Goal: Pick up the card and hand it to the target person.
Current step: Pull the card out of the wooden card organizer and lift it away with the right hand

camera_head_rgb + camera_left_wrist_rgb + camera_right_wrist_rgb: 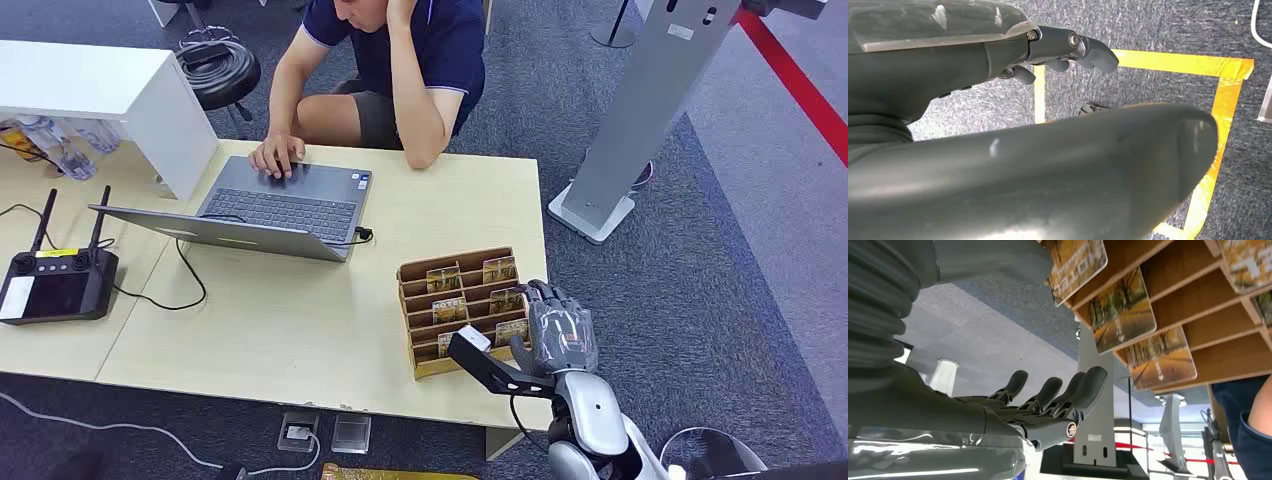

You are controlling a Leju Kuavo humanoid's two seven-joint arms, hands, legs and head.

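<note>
A wooden card rack [420, 325] stands near the front right corner of the table, with several autumn-picture cards [450, 309] upright in its slots. My right hand [561, 333] hovers at the rack's right end, close to the right column of cards, fingers apart and holding nothing. In the right wrist view the fingers [1058, 395] stretch out just clear of the cards [1122, 311] and the rack [1198, 295]. The person [400, 60] sits across the table, one hand on a laptop. My left hand [1063, 47] hangs over the floor, holding nothing.
An open laptop [280, 205] lies mid-table with a cable trailing left. A black controller [55, 285] sits at the left, behind it a white box [110, 95]. A grey stand [640, 120] rises on the carpet to the right. Yellow floor tape [1228, 95] lies under the left hand.
</note>
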